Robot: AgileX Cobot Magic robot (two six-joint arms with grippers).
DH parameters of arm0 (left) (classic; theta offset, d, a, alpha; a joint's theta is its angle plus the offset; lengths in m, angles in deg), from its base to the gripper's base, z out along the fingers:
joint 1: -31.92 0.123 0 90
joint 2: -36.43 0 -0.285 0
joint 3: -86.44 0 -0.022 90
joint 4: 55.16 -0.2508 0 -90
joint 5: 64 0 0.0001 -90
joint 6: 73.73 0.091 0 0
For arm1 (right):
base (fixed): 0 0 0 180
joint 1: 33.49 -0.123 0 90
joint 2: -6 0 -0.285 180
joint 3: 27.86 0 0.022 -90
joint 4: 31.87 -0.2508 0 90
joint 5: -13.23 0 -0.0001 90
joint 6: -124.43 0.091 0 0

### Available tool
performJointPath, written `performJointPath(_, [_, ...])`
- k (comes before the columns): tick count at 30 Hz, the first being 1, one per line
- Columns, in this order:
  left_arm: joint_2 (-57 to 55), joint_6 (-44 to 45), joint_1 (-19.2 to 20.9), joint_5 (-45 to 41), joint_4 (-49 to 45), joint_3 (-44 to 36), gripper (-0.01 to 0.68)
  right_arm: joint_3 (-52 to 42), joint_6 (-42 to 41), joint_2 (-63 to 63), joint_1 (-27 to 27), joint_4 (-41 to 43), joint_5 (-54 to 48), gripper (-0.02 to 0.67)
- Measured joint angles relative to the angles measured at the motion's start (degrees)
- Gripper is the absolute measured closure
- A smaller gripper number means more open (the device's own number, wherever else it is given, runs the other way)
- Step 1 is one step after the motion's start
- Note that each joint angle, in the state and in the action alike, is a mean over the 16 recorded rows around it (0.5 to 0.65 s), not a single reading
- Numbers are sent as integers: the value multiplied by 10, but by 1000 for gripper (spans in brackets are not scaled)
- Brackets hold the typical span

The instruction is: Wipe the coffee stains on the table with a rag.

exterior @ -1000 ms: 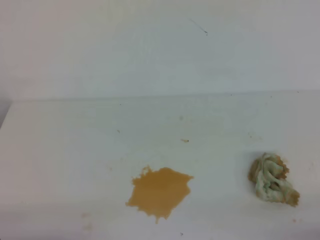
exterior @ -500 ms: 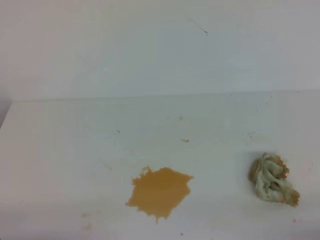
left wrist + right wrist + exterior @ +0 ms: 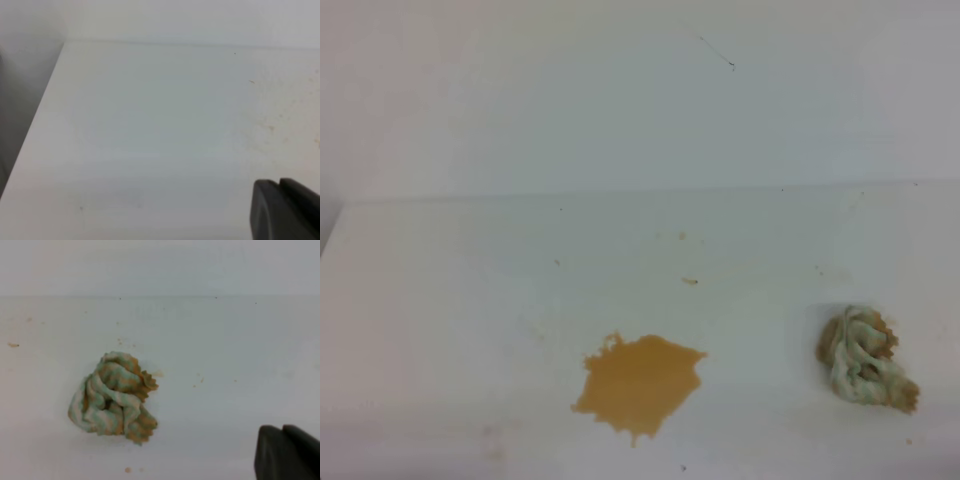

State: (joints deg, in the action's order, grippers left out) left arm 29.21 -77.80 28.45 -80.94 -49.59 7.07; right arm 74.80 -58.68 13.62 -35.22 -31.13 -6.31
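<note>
Right wrist view, rag [image 3: 114, 399] untouched on table [image 3: 225, 350], gripper corner showing

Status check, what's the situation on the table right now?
Both pincers barely in view, state unclear. Rag loose, right of stain, apart. Stain unwiped. Nothing between them.

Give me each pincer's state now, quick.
Left pincer: only a dark corner shows; open or closed cannot be told; nothing seen held.
Right pincer: same, cannot be told; the rag lies free.
</note>
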Motion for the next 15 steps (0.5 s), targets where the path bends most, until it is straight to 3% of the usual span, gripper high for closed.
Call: performJointPath(15, [-3, 0, 0, -1, 0, 1, 672, 0, 0, 0, 0, -3, 9, 652])
